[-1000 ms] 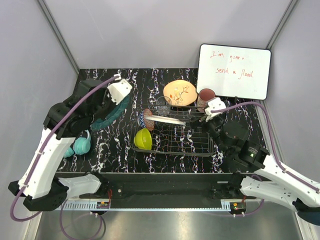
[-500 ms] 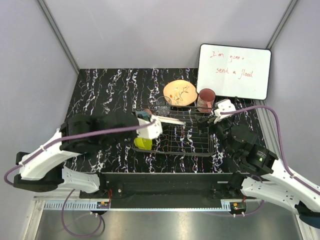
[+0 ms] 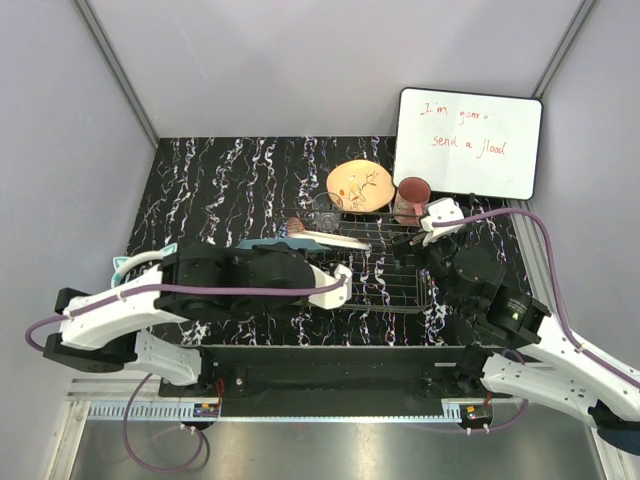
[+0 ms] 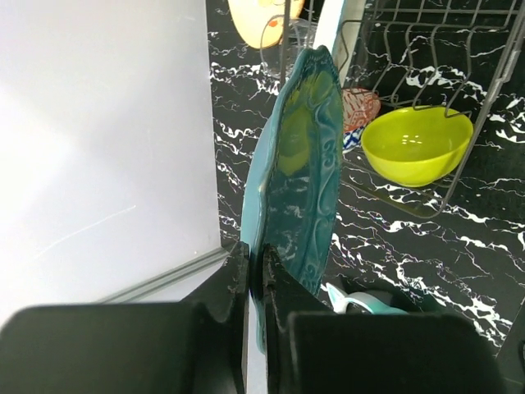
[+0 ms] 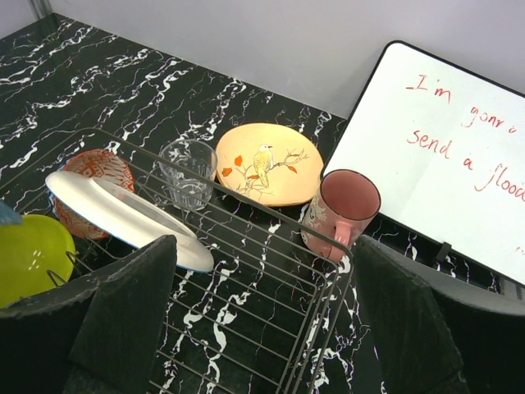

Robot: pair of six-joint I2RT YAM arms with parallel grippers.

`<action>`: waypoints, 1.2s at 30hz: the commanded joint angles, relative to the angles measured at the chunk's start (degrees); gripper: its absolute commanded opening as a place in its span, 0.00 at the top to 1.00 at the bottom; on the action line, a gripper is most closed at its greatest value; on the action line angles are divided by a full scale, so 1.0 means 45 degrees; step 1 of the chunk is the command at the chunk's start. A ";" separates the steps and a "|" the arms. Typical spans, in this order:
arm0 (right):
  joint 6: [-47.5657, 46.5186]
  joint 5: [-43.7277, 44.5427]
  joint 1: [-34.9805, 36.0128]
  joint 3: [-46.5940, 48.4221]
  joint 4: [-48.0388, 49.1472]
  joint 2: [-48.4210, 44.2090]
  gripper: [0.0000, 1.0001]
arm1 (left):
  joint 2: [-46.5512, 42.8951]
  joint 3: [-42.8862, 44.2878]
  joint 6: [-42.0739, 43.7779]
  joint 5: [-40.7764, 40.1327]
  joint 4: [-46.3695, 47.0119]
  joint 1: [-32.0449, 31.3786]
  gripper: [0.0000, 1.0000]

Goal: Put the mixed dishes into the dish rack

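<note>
Left jaws: pressed together on the rim of the teal plate [image 4: 299, 176], which is held on edge in the air over the left end of the dish rack [image 3: 392, 287]. Right jaws: spread wide, gripping nothing, above the rack's right side.

At the rack's left end:
- yellow-green bowl [image 4: 417, 144]
- small red-patterned bowl [image 5: 92, 167]
- white plate [image 5: 123, 215], tilted across the red-patterned bowl

Clear glass [image 5: 187, 172]: at the far rim; inside or outside, cannot tell.

On the worktop [image 3: 220, 190] behind the rack:
- orange plate [image 5: 267, 162], flat
- reddish-brown cup [image 5: 343, 209], upright
- white board [image 5: 459, 197]

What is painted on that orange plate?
The orange plate shows a small bird perched on a leafy branch; clearest in the right wrist view.
</note>
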 commanded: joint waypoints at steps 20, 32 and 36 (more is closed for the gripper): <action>0.0466 0.0495 -0.0005 -0.1105 -0.0082 -0.1883 0.04 | 0.0724 -0.2468 0.0140 -0.0159 0.4065 -0.0511 1.00; 0.0661 0.0495 -0.0005 -0.1399 -0.0472 -0.2547 0.04 | 0.1485 -0.2646 0.0843 -0.0257 0.5590 -0.0511 1.00; 0.0837 0.0436 -0.0005 -0.1418 -0.0531 -0.2684 0.04 | 0.1914 -0.2411 0.0980 -0.0159 0.5824 -0.0511 1.00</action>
